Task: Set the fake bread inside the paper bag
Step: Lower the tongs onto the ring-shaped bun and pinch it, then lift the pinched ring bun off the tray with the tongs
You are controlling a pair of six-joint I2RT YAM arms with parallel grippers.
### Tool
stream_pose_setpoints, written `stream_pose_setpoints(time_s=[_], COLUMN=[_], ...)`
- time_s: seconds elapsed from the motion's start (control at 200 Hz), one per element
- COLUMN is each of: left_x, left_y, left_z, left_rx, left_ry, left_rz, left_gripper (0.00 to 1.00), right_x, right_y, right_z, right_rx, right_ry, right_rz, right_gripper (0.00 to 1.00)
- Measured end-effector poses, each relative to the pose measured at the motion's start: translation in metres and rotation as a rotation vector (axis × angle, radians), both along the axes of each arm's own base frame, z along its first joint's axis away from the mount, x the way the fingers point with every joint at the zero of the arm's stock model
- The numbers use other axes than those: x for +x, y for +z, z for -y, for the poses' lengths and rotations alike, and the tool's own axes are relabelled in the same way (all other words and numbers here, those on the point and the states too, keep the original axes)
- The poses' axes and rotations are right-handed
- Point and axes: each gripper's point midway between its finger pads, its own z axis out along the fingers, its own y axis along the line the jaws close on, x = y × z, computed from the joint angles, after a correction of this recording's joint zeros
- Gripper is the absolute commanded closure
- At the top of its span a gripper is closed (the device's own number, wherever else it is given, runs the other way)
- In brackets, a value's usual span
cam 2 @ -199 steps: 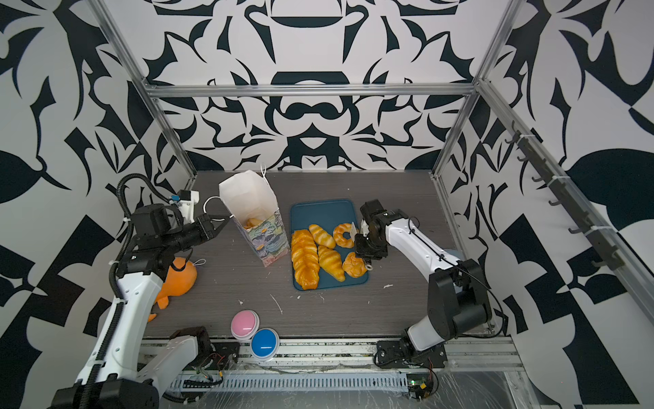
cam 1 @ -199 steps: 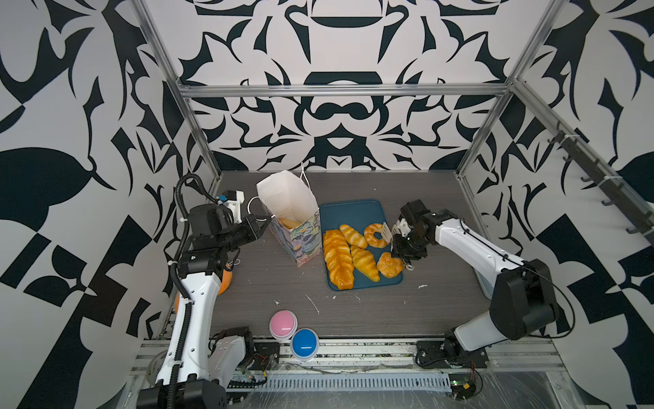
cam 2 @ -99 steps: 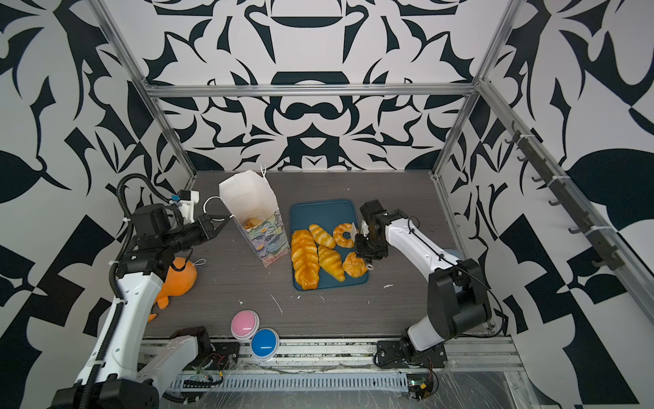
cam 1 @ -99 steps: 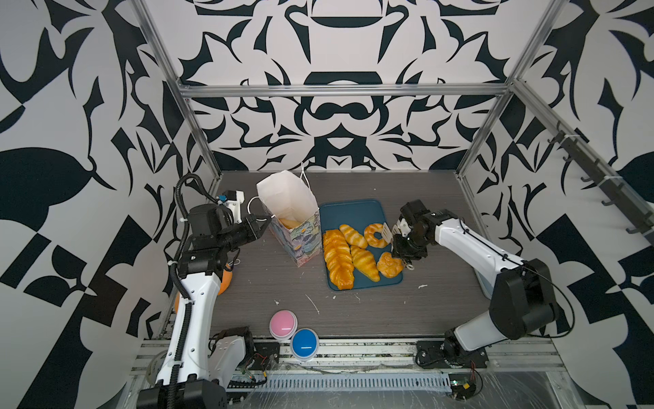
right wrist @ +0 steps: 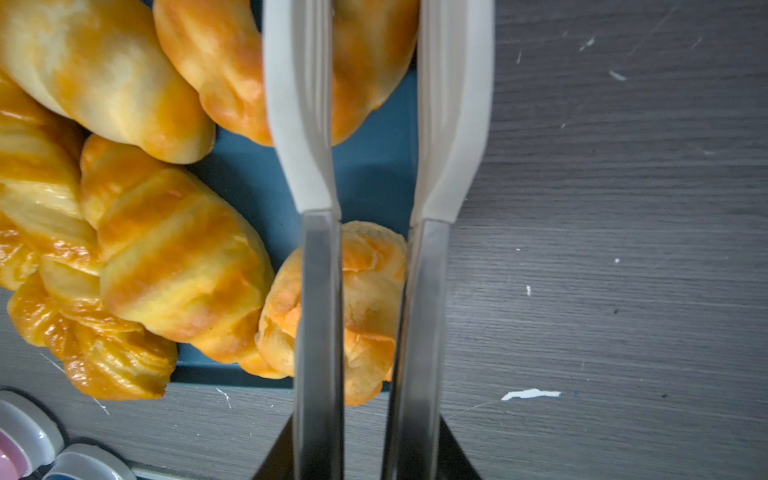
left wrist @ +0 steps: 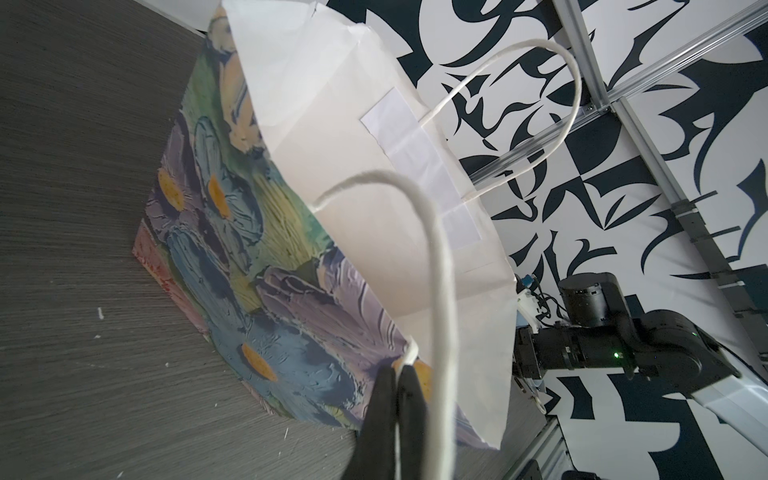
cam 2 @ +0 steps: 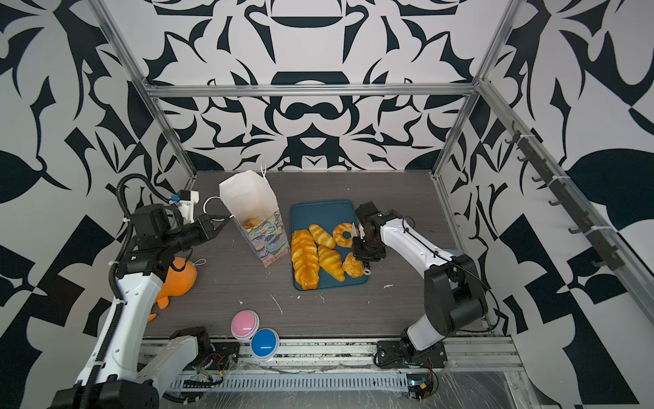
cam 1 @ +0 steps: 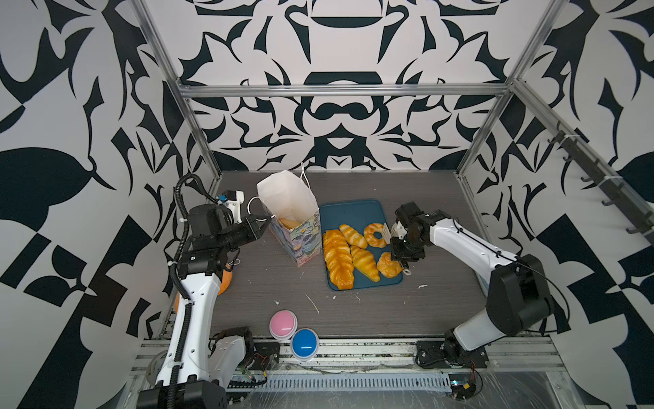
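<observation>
The paper bag (cam 1: 293, 212) (cam 2: 254, 205) (left wrist: 374, 208) stands open left of the blue tray (cam 1: 354, 212) (cam 2: 318, 210), with a pastry (cam 1: 288, 223) showing inside. My left gripper (cam 1: 266, 221) (cam 2: 221, 226) (left wrist: 399, 374) is shut on the bag's near cord handle at the rim. Fake bread lies on the tray: a braided loaf (cam 1: 338, 260), two croissants (cam 1: 365, 263), a ring doughnut (cam 1: 376, 234) (right wrist: 374, 62) and a knotted roll (cam 1: 388, 265) (right wrist: 357, 307). My right gripper (cam 1: 403, 248) (right wrist: 365, 432) is shut on metal tongs (right wrist: 318, 291), whose white tips straddle the doughnut's rim.
An orange plush toy (cam 2: 180, 279) lies by the left arm's base. A pink button (cam 1: 283, 324) and a blue button (cam 1: 305, 343) sit at the table's front edge. Small white scraps (cam 1: 422, 286) dot the grey tabletop. Patterned walls close three sides.
</observation>
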Motion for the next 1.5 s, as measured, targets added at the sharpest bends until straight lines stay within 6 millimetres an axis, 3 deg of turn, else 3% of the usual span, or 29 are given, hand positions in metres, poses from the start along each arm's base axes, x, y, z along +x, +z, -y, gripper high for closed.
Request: stream_pose_setpoints(time_s=[0.345, 0.97, 1.375, 1.505], left_x=[0.000, 0.000, 0.000, 0.000], left_y=[0.000, 0.000, 0.000, 0.000], left_z=[0.000, 0.000, 0.000, 0.000], left_rx=[0.000, 0.000, 0.000, 0.000], left_ry=[0.000, 0.000, 0.000, 0.000], left_rz=[0.000, 0.000, 0.000, 0.000], left_gripper=[1.00, 1.00, 1.00, 1.00], right_x=[0.004, 0.024, 0.039, 0.038], right_y=[0.007, 0.030, 0.055, 0.073], right_z=[0.000, -0.002, -0.013, -0.018], right_rx=[-0.018, -0.026, 0.029, 0.075], right_ry=[0.012, 0.003, 0.009, 0.023], right_rz=[0.022, 0.098, 0.167, 0.206], right_gripper=[0.71, 0.72, 0.73, 0.73])
